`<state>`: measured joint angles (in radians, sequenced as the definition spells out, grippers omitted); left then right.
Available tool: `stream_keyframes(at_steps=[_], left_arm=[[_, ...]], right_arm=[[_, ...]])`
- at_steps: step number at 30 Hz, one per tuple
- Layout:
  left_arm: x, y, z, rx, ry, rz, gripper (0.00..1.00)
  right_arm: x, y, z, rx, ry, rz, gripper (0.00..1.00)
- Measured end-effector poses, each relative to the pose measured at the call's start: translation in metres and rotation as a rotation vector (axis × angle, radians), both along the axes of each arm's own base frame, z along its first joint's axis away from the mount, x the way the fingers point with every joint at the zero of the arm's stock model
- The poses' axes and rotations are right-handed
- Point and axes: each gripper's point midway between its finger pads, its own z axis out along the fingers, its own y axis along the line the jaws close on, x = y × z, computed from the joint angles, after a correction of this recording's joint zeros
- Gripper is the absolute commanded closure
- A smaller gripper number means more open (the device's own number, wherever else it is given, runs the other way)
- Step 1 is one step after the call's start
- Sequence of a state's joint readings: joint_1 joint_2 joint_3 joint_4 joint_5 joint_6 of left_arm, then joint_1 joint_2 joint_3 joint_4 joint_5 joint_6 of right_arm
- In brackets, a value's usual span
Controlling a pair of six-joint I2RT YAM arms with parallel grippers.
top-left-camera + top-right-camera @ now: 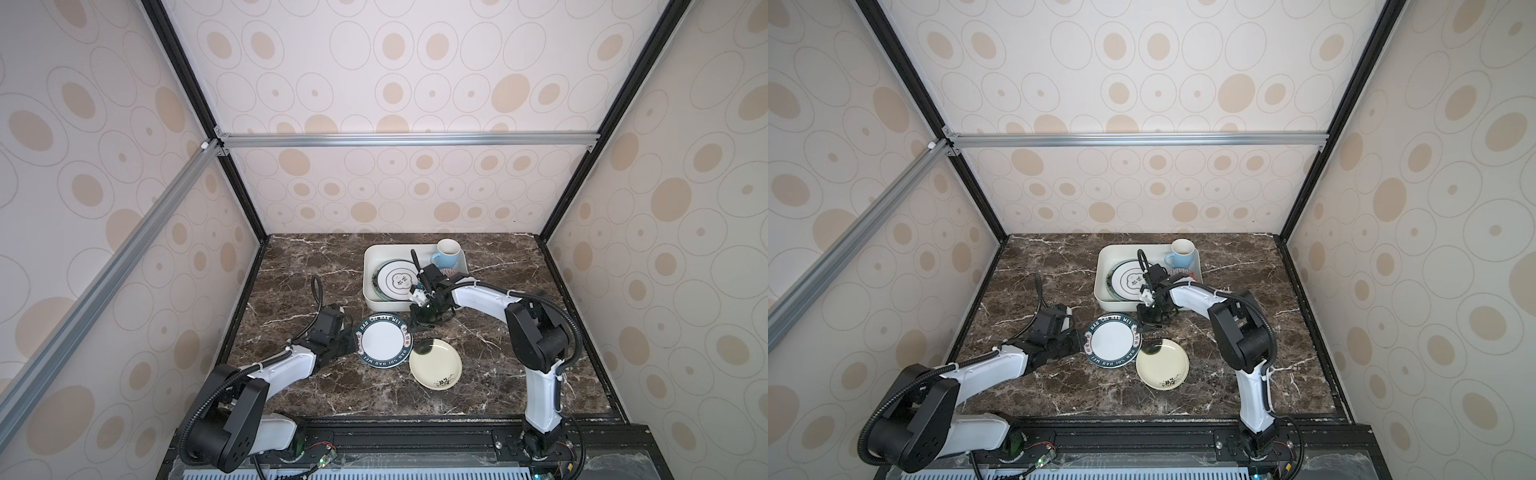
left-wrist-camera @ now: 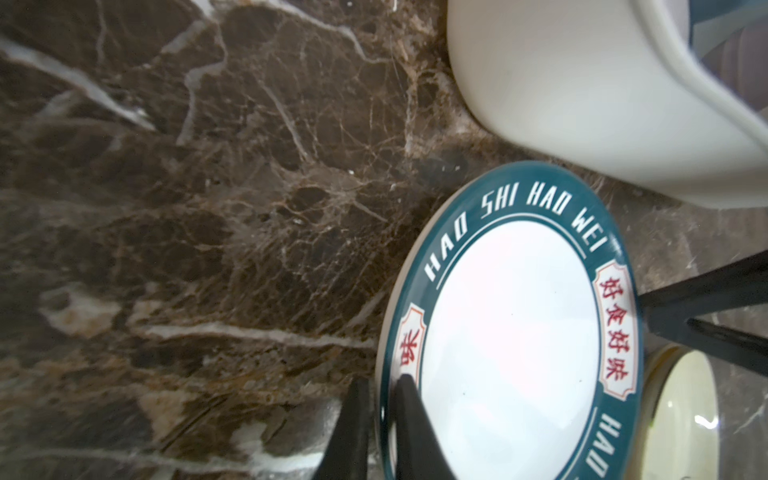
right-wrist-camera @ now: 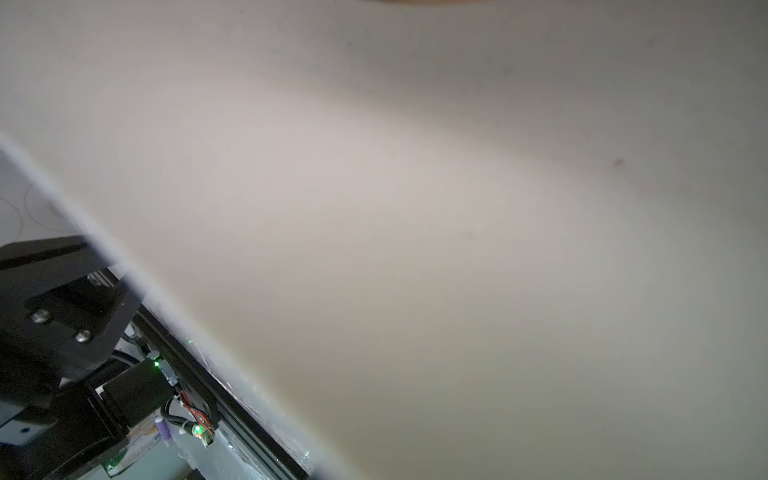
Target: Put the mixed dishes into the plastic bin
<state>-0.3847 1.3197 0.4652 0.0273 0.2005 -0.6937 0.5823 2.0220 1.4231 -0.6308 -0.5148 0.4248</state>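
A teal-rimmed plate point(image 1: 384, 340) point(image 1: 1112, 341) point(image 2: 511, 340) lettered HAO SHI HAO WEI sits just in front of the plastic bin point(image 1: 366, 274) point(image 2: 561, 83). My left gripper point(image 1: 353, 341) point(image 2: 382, 386) is slightly open around its left rim, one finger on each side. My right gripper point(image 1: 413, 328) hangs at the plate's right rim; its fingers point(image 2: 706, 291) end there, and their hold is unclear. A small cream plate point(image 1: 436, 370) point(image 2: 685, 415) lies front right. The bin holds stacked plates point(image 1: 399, 280), a light-blue mug point(image 1: 448, 253) and a red-patterned bowl point(image 1: 1179, 272).
The right forearm point(image 1: 478, 297) crosses the bin's front right corner. A pale blurred surface point(image 3: 457, 208) fills the right wrist view and hides that gripper's fingers. Black frame posts point(image 1: 557, 249) and papered walls ring the marble table point(image 1: 291, 270). A black rail point(image 1: 415, 440) runs along the front.
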Motion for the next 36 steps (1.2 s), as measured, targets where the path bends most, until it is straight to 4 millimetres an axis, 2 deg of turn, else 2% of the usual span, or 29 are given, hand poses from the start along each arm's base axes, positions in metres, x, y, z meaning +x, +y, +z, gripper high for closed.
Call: stream_keyframes(at_steps=[6, 14, 20, 23, 26, 34, 36], left_arm=[[-0.006, 0.003, -0.003, 0.011, 0.022, 0.0, 0.66], [-0.01, 0.005, 0.006, 0.008, 0.008, 0.001, 0.66], [-0.01, 0.004, 0.007, 0.007, 0.008, 0.0, 0.65], [-0.01, 0.004, 0.007, 0.007, 0.008, -0.001, 0.58], [-0.011, 0.004, 0.008, 0.006, 0.006, -0.001, 0.56], [-0.011, 0.004, 0.009, 0.005, 0.002, -0.001, 0.57], [-0.011, 0.004, 0.009, 0.005, 0.002, -0.002, 0.62]], right_arm=[[0.001, 0.002, -0.004, 0.007, 0.006, 0.002, 0.89], [0.0, 0.005, -0.003, 0.022, 0.01, 0.01, 0.96], [-0.002, 0.008, -0.003, 0.027, 0.008, 0.017, 0.95], [-0.001, 0.008, -0.003, 0.03, 0.009, 0.018, 0.95], [-0.001, 0.009, -0.003, 0.031, 0.009, 0.018, 0.94], [-0.001, 0.015, -0.004, 0.031, 0.009, 0.034, 0.94], [-0.002, 0.017, -0.004, 0.031, 0.01, 0.037, 0.94]])
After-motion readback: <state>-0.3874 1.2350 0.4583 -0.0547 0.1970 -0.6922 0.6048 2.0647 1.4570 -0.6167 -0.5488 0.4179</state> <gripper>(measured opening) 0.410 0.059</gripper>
